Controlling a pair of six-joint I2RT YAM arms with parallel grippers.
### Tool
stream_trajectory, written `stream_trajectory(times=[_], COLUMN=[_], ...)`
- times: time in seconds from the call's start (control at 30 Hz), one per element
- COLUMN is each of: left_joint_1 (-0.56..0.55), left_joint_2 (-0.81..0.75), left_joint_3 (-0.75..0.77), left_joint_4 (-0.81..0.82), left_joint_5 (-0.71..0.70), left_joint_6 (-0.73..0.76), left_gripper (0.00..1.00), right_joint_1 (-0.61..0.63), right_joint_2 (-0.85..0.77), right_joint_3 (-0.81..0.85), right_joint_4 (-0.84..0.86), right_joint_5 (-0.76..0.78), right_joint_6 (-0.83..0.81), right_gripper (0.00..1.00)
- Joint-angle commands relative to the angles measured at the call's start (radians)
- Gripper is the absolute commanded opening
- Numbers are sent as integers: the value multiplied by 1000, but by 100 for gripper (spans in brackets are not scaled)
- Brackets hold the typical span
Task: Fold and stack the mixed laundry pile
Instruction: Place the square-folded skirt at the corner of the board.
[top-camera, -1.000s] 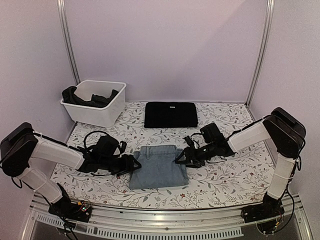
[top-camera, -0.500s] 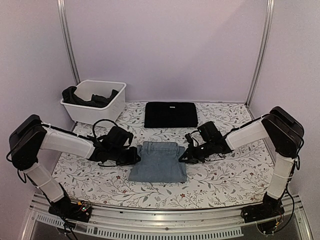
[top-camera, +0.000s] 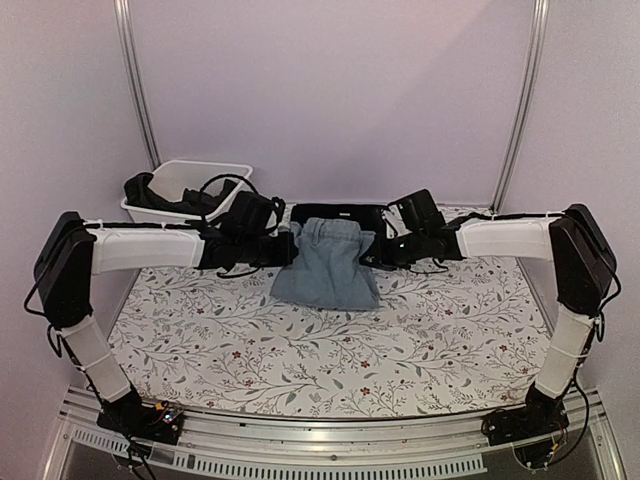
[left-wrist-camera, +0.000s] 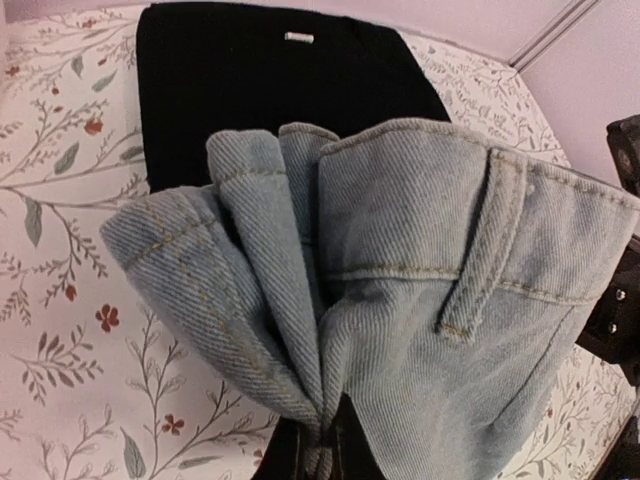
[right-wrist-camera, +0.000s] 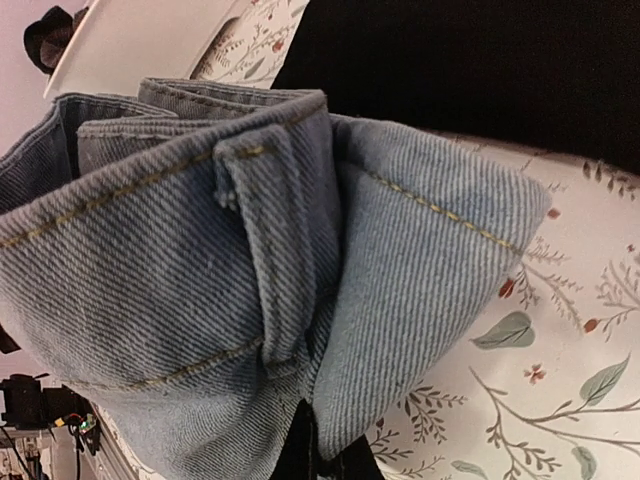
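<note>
From above, the fingertips of the left end effector (top-camera: 287, 245) and the right end effector (top-camera: 371, 251) are lost in the folds of the light blue jeans (top-camera: 325, 265). The jeans also cover the near middle of the folded black cloth (top-camera: 340, 213) behind them. Whether the lower edge of the jeans touches the flowered surface (top-camera: 300, 345) cannot be told.

The left arm (top-camera: 150, 248) and right arm (top-camera: 505, 238) both stretch far forward and inward, almost level, and meet at the two sides of the jeans. The garment hangs between them near the back of the surface, waistband uppermost.

The left wrist view shows what the top view hides. The left end effector (left-wrist-camera: 322, 455) is closed on a bunched layer of the jeans (left-wrist-camera: 420, 290), with only its dark tips visible at the bottom edge. This view also shows a small white label (left-wrist-camera: 298, 38) on the black cloth (left-wrist-camera: 230, 100).

In the right wrist view the right end effector (right-wrist-camera: 312, 452) is likewise clamped on the jeans (right-wrist-camera: 200, 260), beside a belt loop, and is mostly cut off.

The top view shows the dark clothes (top-camera: 150, 193) lying in the white bin (top-camera: 190, 168) at the back left.
</note>
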Motion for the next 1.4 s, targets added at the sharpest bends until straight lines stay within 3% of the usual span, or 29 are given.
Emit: stream_trajectory(times=[0.0,0.47,1.0,1.03,1.07,1.13,1.23,1.27,1.37], left_joint_1=[71,209,288,290,294,304,321,326,329], left_joint_2=[112,564,923,932,939,943,930,918,860], left_joint_3=[203,785,1140,1151,1155,1159,1179,1185,1185], left_joint_4=[27,45,-1,-3,-1,3,-4,-11,-31], left_joint_5=[26,70,151,144,141,136,139,137,118], left_joint_6=[115,266,244,243,241,231,228,232,268], left_gripper=[0,0,0,2,10,35,61,72,92], right_joint_1=[-83,-247,-280,-284,-289,-300,-312,-314,-321], right_joint_2=[18,384,751,763,775,785,767,757,695], right_joint_3=[156,710,1057,1070,1079,1089,1093,1093,1092], right_joint_4=[-29,-122,-127,-128,-126,-117,-108,-109,-121], right_joint_5=[46,112,160,164,171,178,176,177,187], right_joint_6=[-70,-191,-206,-207,-207,-205,-203,-204,-221], right_gripper=[0,0,0,4,12,25,57,61,74])
